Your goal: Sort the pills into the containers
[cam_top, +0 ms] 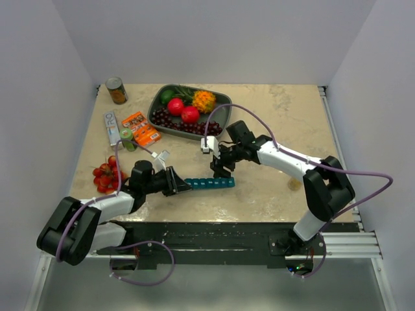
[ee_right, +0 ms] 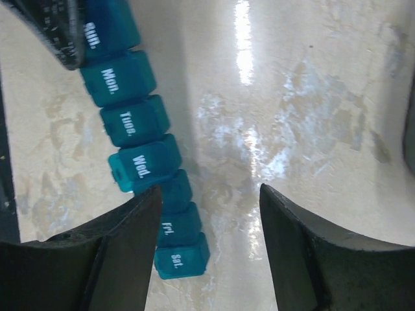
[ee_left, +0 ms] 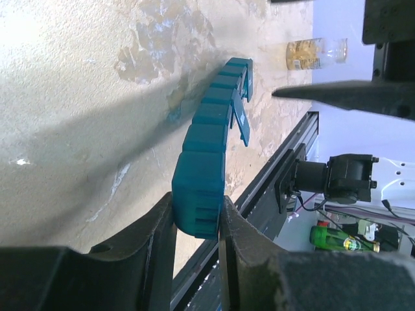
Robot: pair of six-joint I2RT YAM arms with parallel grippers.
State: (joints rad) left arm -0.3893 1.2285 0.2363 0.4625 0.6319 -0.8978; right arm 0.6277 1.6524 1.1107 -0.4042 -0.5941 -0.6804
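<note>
The teal pill-organizer strip [cam_top: 209, 183] lies on the table near the front edge, with day labels on its lids [ee_right: 130, 123]. My left gripper [cam_top: 181, 184] is shut on its left "Sun" end [ee_left: 198, 210]. In the left wrist view one lid midway along the strip [ee_left: 240, 120] stands raised. My right gripper [cam_top: 220, 170] is open and empty, hovering over the strip's right half [ee_right: 211, 201]; its left finger [ee_right: 123, 227] covers the compartment after "Wed". No loose pills show. A small clear bottle with tan contents [ee_left: 314, 53] lies to the strip's right.
A dark grey fruit tray [cam_top: 224, 113] stands at the back centre. Cherry tomatoes [cam_top: 107, 175] sit at the left by my left arm. A tin can [cam_top: 117, 91], a white box [cam_top: 112, 127], an orange packet [cam_top: 141, 127] and a green-capped bottle [cam_top: 126, 138] are at the back left.
</note>
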